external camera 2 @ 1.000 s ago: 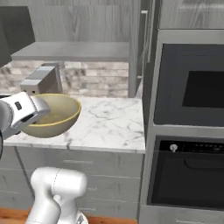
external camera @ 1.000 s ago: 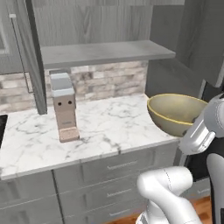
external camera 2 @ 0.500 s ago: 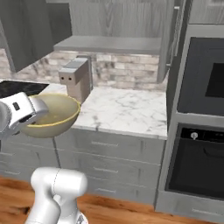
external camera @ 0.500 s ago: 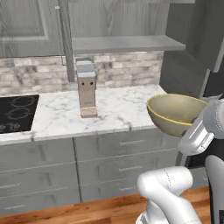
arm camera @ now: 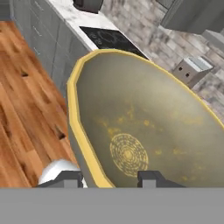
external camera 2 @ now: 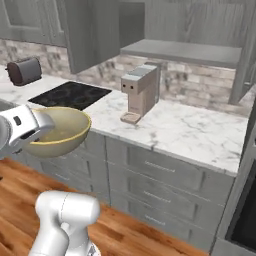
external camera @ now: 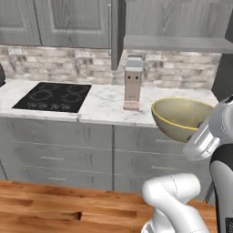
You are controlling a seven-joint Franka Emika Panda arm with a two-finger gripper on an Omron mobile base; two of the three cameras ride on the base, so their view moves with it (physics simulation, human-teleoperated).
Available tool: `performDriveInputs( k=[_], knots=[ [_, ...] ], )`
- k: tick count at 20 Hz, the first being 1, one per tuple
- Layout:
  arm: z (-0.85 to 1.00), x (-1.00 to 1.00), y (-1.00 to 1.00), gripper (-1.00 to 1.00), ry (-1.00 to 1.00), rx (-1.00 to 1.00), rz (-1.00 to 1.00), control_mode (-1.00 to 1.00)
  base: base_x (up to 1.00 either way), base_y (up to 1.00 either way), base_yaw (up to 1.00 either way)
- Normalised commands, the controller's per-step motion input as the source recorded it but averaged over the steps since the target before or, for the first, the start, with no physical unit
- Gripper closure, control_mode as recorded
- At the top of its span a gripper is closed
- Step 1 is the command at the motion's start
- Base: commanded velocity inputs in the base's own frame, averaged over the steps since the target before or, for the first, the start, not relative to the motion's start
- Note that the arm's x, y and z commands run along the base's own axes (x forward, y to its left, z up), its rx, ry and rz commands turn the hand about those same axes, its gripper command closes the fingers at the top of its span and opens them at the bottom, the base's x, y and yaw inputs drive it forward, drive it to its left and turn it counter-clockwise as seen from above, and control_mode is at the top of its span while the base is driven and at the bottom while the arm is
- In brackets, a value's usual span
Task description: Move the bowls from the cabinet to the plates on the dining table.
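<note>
Pale yellow-olive bowl [arm camera: 144, 131], rigid, probably light and slick, is pinched at its near rim, lower centre of hand view, by the partly closed gripper [arm camera: 107, 178].

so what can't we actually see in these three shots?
- Gripper: in the hand view only the two tips show, straddling the yellow bowl's rim; the bottom edge cuts off the rest.
- Bowl's right side, left base view: behind the arm.
- Toaster, right base view: too small for detail.
- Most cabinet insides, left base view: behind closed doors.
</note>
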Motion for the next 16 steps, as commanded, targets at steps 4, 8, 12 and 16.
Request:
performDriveInputs(
  k=[4,8,12,16],
  knots=[
    [0.0,0.0,0.0,1.0,0.0,0.0,0.0,1.0,-0.42,0.01,0.57],
    [0.0,0.0,0.0,1.0,0.0,0.0,0.0,1.0,-0.37,0.07,0.58],
    [0.0,0.0,0.0,1.0,0.0,0.0,0.0,1.0,-0.21,0.07,0.6],
    [0.0,0.0,0.0,1.0,0.0,0.0,0.0,1.0,-0.11,0.08,0.62]
  ],
)
